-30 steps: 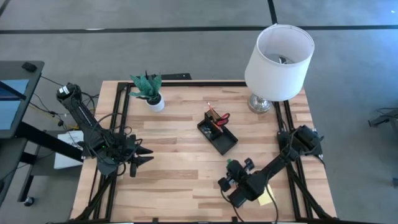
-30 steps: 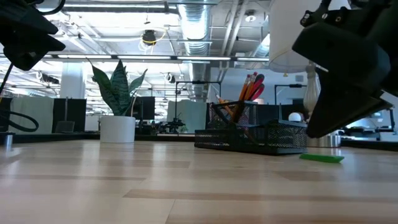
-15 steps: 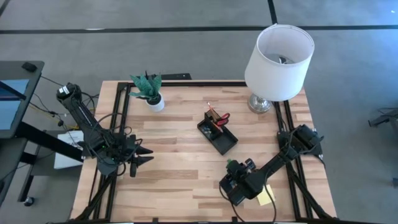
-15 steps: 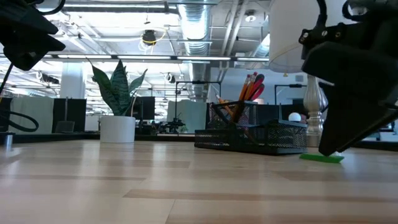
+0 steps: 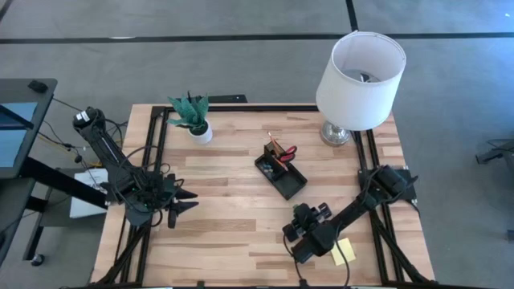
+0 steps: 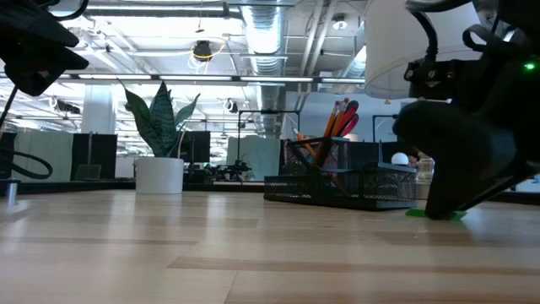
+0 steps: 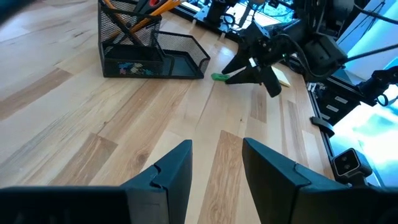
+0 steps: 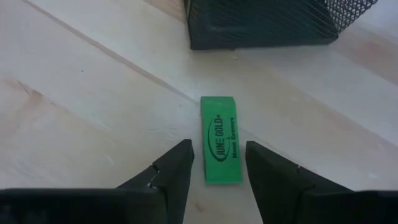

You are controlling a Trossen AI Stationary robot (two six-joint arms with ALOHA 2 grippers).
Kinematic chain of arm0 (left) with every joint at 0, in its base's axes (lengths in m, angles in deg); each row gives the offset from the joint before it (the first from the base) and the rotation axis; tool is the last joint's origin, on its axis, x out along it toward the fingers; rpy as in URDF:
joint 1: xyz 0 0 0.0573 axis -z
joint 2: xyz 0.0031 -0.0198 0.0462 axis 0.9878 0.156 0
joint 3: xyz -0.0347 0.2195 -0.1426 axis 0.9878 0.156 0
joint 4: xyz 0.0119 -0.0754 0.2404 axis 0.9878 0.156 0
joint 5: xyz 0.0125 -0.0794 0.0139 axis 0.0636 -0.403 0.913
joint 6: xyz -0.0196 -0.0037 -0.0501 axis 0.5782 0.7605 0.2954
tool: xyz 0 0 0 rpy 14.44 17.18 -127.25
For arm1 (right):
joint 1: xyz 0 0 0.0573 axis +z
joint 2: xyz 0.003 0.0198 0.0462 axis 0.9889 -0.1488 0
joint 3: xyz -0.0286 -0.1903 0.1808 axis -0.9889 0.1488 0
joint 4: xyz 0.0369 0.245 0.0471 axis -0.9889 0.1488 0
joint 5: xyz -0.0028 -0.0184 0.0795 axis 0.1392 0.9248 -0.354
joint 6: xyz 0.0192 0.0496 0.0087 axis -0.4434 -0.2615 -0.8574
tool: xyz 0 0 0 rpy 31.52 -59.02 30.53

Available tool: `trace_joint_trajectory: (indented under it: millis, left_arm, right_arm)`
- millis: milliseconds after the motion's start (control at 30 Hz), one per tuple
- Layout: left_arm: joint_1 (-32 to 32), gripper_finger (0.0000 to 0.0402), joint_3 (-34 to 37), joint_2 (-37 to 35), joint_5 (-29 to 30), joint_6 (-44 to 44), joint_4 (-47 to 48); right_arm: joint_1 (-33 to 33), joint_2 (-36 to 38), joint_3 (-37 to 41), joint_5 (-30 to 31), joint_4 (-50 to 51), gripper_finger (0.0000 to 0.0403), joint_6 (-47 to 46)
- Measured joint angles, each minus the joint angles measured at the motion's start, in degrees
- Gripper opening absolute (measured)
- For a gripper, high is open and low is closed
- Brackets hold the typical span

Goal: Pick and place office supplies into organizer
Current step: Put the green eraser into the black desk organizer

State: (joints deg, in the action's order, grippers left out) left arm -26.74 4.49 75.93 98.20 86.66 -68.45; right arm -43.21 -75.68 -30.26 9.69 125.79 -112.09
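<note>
While the left hand [image 5: 183, 202] waits open near the left edge of the wooden surface [image 5: 225, 233], the right hand [image 8: 214, 163] hangs low with its fingers open, one on each side of the green block [image 8: 221, 147]. The block lies flat on the wood, just beside the black organizer [image 5: 281, 173].

Bright, even overhead light — soft shadows, backlit dark arms, pale washed-out wrist close-up.

Your right gripper [image 8: 216, 165] is lowered to the tabletop, fingers parted; your left gripper [image 7: 216, 163] waits, parted, at the table's left edge.
</note>
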Motion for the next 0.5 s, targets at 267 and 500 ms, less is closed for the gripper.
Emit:
trace_joint_trajectory:
  millis: [267, 500]
  left_arm:
    - [0.0, 0.0137, 0.0, 0.0, 0.2, 0.6, -0.39]
    - [0.0, 0.0137, 0.0, 0.0, 0.11, 0.66, -0.72]
  right_arm:
    - [-0.08, -0.09, 0.92, -0.72, -1.02, 0.0129, -3.25]
    - [0.54, -0.13, 1.85, 0.08, -1.13, 0.0099, -5.96]
